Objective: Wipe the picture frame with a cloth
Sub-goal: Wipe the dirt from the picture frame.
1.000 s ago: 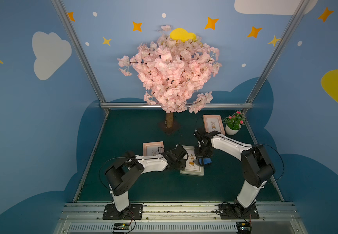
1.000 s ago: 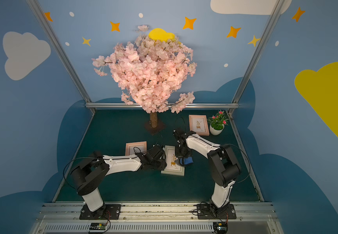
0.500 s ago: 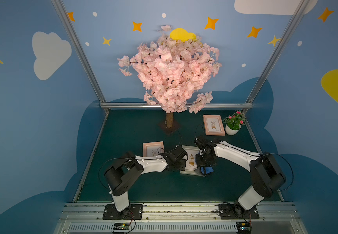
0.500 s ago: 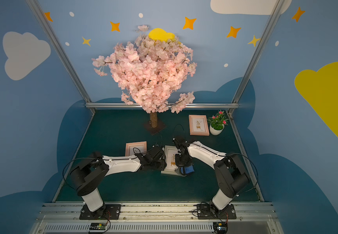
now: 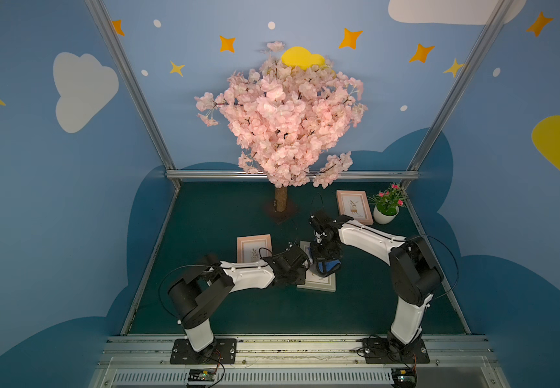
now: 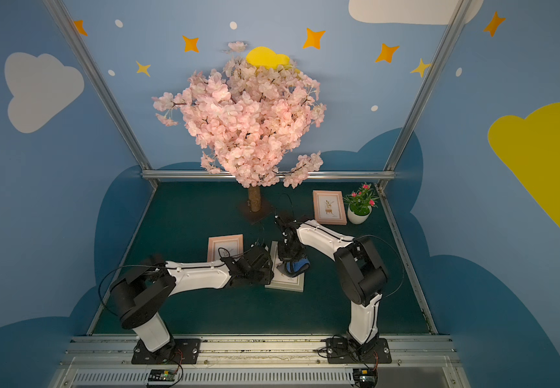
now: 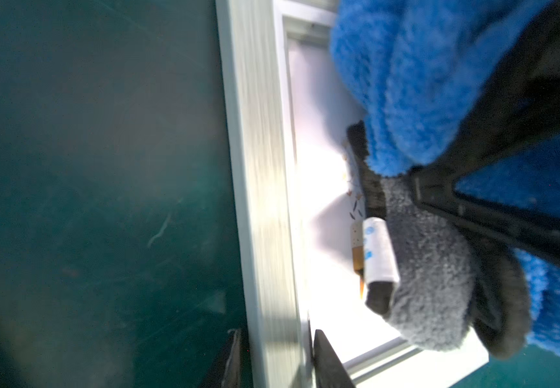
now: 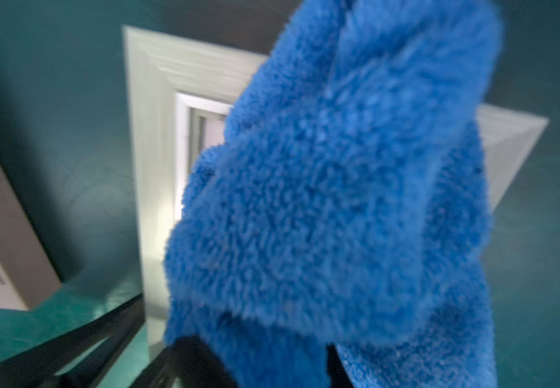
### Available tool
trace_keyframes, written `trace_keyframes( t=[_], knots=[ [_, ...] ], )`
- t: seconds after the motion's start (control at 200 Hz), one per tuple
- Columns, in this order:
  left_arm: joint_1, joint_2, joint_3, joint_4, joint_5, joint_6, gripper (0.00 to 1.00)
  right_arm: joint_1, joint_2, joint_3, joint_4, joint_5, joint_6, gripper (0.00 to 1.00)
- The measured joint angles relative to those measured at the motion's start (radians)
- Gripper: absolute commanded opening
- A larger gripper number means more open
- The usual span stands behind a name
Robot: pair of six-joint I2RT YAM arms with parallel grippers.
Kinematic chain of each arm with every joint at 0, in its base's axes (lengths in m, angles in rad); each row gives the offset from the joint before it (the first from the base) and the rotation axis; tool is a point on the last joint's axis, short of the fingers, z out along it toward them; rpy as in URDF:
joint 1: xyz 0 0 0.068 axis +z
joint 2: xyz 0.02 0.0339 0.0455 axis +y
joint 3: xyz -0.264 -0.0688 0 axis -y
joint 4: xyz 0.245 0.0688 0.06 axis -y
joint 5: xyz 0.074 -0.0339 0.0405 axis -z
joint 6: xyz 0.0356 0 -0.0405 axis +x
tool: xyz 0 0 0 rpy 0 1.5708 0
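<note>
Cloth [image 5: 327,267] on centre frame [image 5: 318,285]; 2nd frame [image 5: 253,247] left of it; 3rd frame [image 5: 354,206] behind right, beside plant [image 5: 387,206]; tree [image 5: 281,198] behind.

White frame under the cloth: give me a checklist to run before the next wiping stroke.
1. Cloth clamped in right pincer: ok.
2. Left pincer astride the white frame rail, gripping it: ok.
3. Cloth's grey side touching the glass: cannot tell.
4. Neighbouring pink frame apart from the white frame: ok.
5. Both arms apart above the frame: ok in both top views.
</note>
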Motion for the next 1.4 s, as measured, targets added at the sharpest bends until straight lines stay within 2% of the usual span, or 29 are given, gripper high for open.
trace_keyframes(
  t=[0.19, 0.521, 0.866, 1.201, 1.401],
  knots=[
    [-0.005, -0.002, -0.004, 0.008, -0.006, -0.014, 0.37, -0.048, -0.025, -0.031, -0.004, 0.008, -0.01, 0.0],
    [-0.01, -0.002, -0.007, 0.013, -0.016, -0.038, 0.37, 0.038, 0.066, 0.057, 0.04, -0.076, 0.015, 0.0],
    [-0.011, -0.003, -0.013, 0.023, -0.017, -0.05, 0.37, -0.056, 0.05, 0.032, 0.03, -0.028, 0.011, 0.0],
    [-0.011, -0.005, -0.019, 0.03, -0.018, -0.06, 0.37, 0.031, 0.121, 0.149, 0.03, -0.043, 0.013, 0.0],
    [-0.011, -0.01, -0.031, 0.047, -0.019, -0.063, 0.37, -0.019, 0.11, 0.112, 0.03, -0.025, 0.009, 0.0]
  ],
)
